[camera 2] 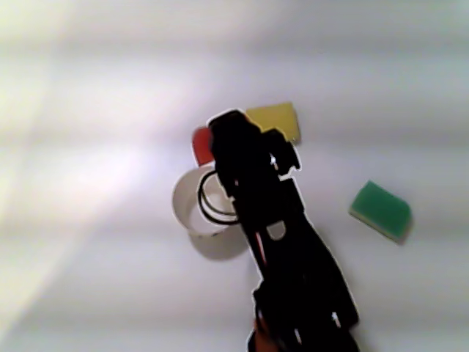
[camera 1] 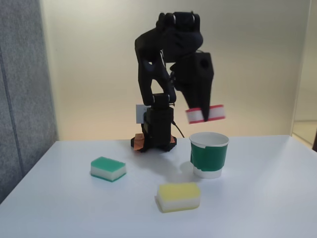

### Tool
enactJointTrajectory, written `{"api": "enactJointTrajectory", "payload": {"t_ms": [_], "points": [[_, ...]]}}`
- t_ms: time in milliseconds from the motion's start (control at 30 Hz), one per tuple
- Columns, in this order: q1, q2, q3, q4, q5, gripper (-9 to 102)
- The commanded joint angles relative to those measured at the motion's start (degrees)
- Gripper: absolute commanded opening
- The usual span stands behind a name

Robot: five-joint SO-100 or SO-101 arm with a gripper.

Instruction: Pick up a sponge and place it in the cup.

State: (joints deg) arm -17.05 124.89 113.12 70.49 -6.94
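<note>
Pickup done: the pincer [camera 1: 204, 113] is clamped on the sponge [camera 1: 213, 113], held above the cup [camera 1: 209, 156]; release remains.

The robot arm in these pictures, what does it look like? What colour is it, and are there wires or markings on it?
The arm is glossy black and chunky, with rounded joint housings. Its gripper ends in two tapering black fingers. In the fixed view, a thin black cable curls out beside the base, where there are orange pieces and a small pale label. No readable markings.
</note>
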Motion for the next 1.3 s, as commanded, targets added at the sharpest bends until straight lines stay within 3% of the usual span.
{"api": "enactJointTrajectory", "payload": {"t_ms": [0,400,600,767,867,1000,1033,1100,1267], "points": [[-5.45,3.43,1.67,-1.23,2.72,0],[-15.82,8.09,9.14,-3.52,7.82,2],[-14.85,9.05,10.37,-3.60,8.70,18],[-13.97,9.05,10.63,-5.45,10.28,45],[-13.54,8.96,10.28,-5.80,10.28,50],[-12.74,9.05,9.84,-5.19,10.02,44],[-12.30,9.14,9.49,-4.83,9.58,40],[-10.90,9.40,8.61,-4.13,7.65,22],[-5.10,11.34,6.77,-4.83,7.47,4]]}}
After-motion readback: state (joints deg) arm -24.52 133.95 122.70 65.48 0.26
